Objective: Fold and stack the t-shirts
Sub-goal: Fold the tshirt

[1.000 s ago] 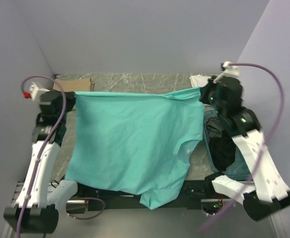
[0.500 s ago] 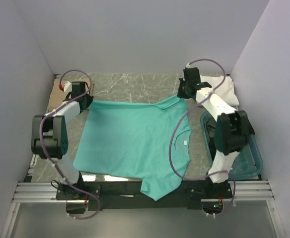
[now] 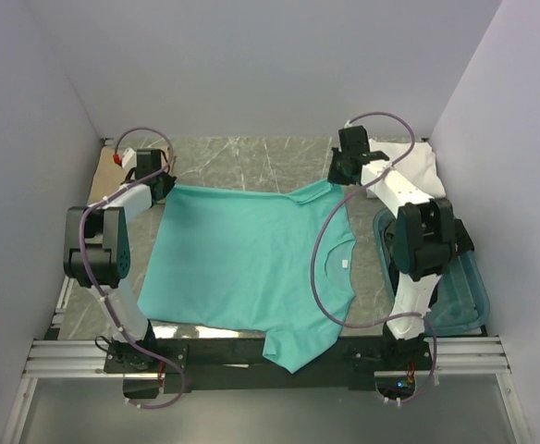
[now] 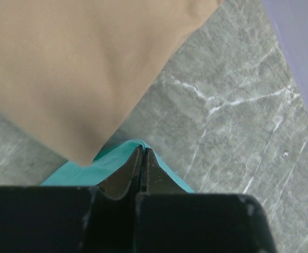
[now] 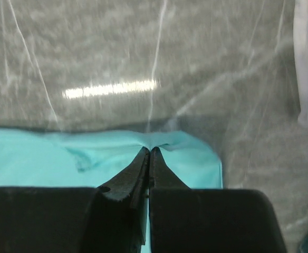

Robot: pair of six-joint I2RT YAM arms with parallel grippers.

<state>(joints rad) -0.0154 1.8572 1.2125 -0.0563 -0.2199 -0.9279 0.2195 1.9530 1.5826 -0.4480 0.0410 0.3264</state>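
Teal t-shirt (image 3: 242, 259) lies spread flat on the table (image 3: 242, 159), collar toward the right, one sleeve lapping over the near edge. Left pincer (image 4: 142, 153) is clenched on its far-left corner, just beside the tan t-shirt (image 4: 75, 68). Right pincer (image 5: 146, 153) is clenched on its far-right corner, where the cloth puckers at the tips; white t-shirt (image 3: 411, 162) sits near, in the far-right corner of the table.

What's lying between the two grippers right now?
Only the teal t-shirt: its far edge runs from the left gripper to the right gripper, both shut on it. The top view shows this.
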